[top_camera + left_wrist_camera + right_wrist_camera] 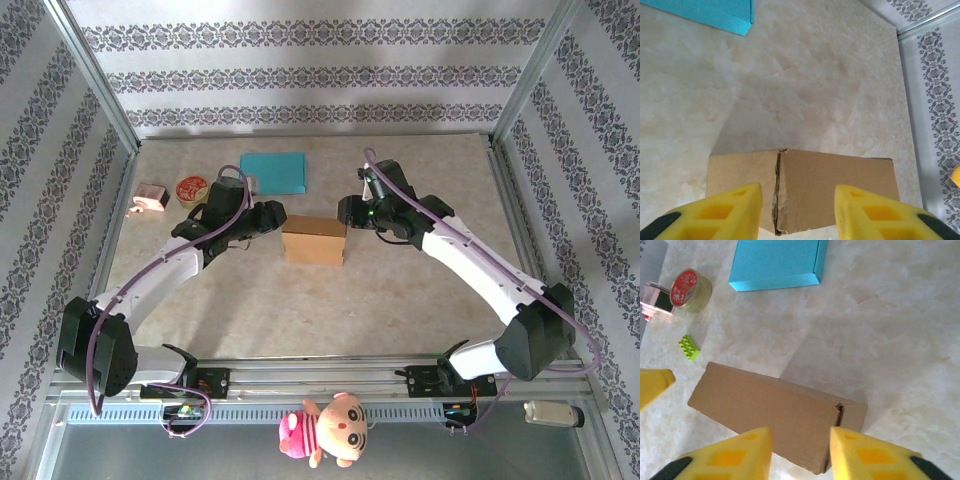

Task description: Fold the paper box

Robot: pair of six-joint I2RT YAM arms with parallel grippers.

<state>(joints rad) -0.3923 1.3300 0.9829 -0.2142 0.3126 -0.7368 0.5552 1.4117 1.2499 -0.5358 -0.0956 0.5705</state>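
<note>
- The cardboard box (314,240) lies in the middle of the table (400,300) in the top view, a shut brown block with its long sides running left to right.
- The left claw (270,222) sits just off the box's left end and the right claw (348,212) just off its right end. Flanking it this way likely lets each arm work the flaps on its own end while the other steadies the box.
- In the left wrist view the left claw (797,192) is spread, and its yellow fingers (735,210) stand over the box (835,190) without pinching it.
- The rough seam (776,190) where two panels meet lies in the gap between those fingers, so that join looks like what this arm is lined up on.
- In the right wrist view the right claw (800,437) is also spread and grips nothing. Its fingers (865,455) frame the lower right end of the box (765,400).
- A small slit (840,412) shows at that end, so the flap there may not be fully tucked. My guess is that the folding is nearly done and this end needs a last press.
- Toward the top of the right wrist view lie a blue flat box (777,262), a tape roll (689,287) and a green brick (689,347), all well apart from the work.
</note>
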